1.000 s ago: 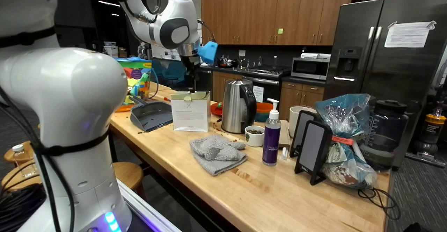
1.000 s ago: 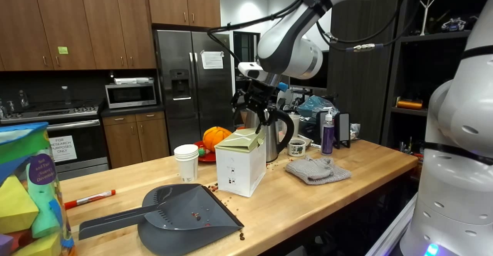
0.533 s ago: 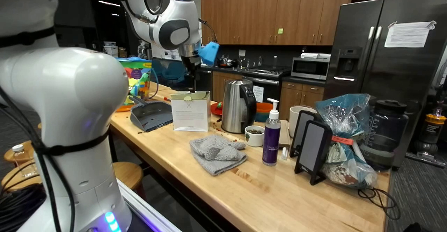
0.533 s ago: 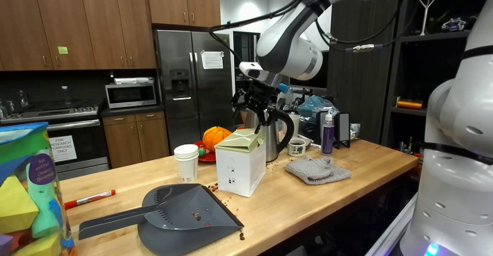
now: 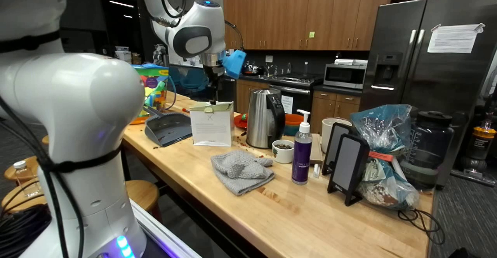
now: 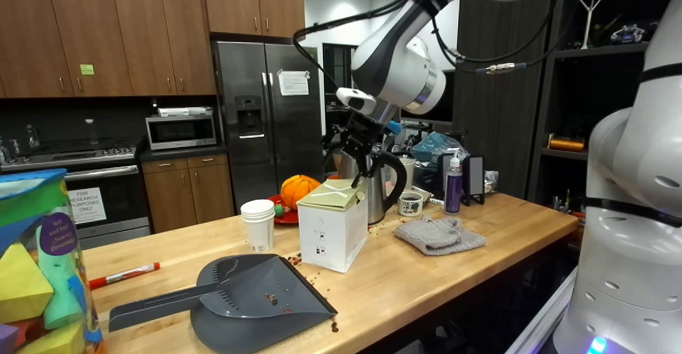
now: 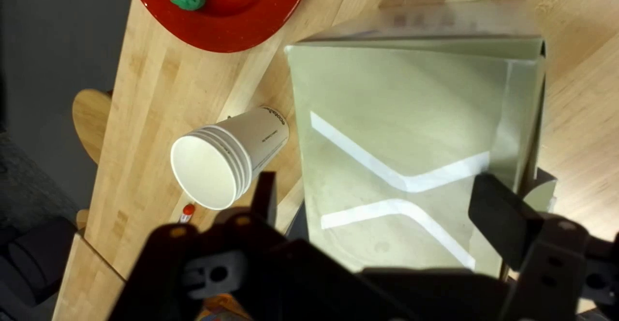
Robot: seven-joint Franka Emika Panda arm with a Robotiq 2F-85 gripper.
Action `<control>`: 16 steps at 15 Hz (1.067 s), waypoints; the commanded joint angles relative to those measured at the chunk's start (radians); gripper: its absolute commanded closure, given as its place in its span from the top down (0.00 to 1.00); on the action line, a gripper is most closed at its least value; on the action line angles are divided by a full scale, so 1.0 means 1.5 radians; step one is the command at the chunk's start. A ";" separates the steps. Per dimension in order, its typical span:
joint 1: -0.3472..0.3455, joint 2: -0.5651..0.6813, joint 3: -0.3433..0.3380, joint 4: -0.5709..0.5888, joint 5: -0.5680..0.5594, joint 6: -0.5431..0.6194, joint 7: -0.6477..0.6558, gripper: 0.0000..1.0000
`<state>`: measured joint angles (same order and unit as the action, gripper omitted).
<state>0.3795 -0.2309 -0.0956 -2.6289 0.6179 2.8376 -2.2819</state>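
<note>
A white box (image 5: 212, 133) with a pale green lid (image 7: 387, 98) stands on the wooden table in both exterior views. My gripper (image 7: 379, 205) hangs over it, jaws wide apart, with nothing held between them. In the wrist view one finger (image 7: 500, 219) lies over the lid's right edge, and it seems to touch the lid in an exterior view. The opposite finger (image 7: 265, 195) is off the lid's left side, near a stack of paper cups (image 7: 208, 166). The lid is partly raised and bears a white X-like mark. Box contents are hidden.
A steel kettle (image 5: 259, 118) stands close beside the box, behind the gripper in an exterior view (image 6: 377, 194). A grey dustpan (image 6: 256, 295) with crumbs lies on the box's other side. Also around are a red plate (image 7: 227, 26), a grey cloth (image 5: 242, 170) and a pump bottle (image 5: 301, 157).
The arm has dipped slightly and tilted, its hand shifting a little. The lid looks tipped slightly lower at the finger, showing more of its white mark. The box has stayed in place.
</note>
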 commanded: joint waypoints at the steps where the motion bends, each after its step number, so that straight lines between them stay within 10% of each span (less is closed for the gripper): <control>1: 0.022 0.017 -0.023 -0.002 0.058 0.008 -0.060 1.00; 16: 0.004 -0.019 0.003 -0.034 0.064 0.009 -0.071 1.00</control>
<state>0.3956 -0.2039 -0.1108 -2.6313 0.7526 2.8462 -2.4144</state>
